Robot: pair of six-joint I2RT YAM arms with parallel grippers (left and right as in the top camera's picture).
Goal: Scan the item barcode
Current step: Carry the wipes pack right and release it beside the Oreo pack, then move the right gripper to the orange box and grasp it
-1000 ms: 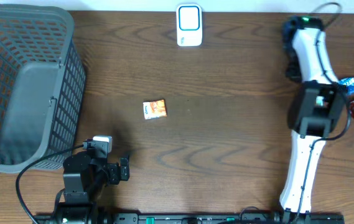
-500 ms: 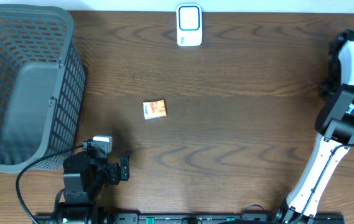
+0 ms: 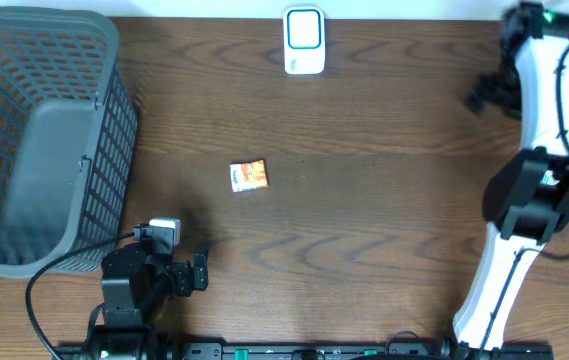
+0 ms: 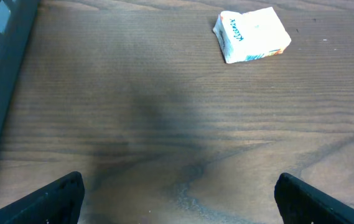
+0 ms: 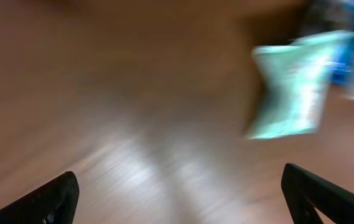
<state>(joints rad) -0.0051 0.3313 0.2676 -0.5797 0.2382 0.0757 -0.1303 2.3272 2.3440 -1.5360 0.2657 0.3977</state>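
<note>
Grey plastic mesh basket (image 3: 34,130) at the left edge of the dark wooden surface (image 3: 384,200). Left pincer (image 4: 178,180), jaws apart and empty; the small white-and-orange packet (image 4: 251,34) lies flat ahead of it, slightly rightward, well apart. White scanner (image 3: 304,40) at the rear. Right pincer (image 5: 178,174), jaws apart, at the far right; a blurred teal packet (image 5: 295,93) lies ahead of it.

Mock shop checkout: white barcode scanner (image 3: 304,41) far centre, grey mesh basket (image 3: 116,125) left, small packet (image 3: 249,176) on wood table (image 3: 394,190).
</note>
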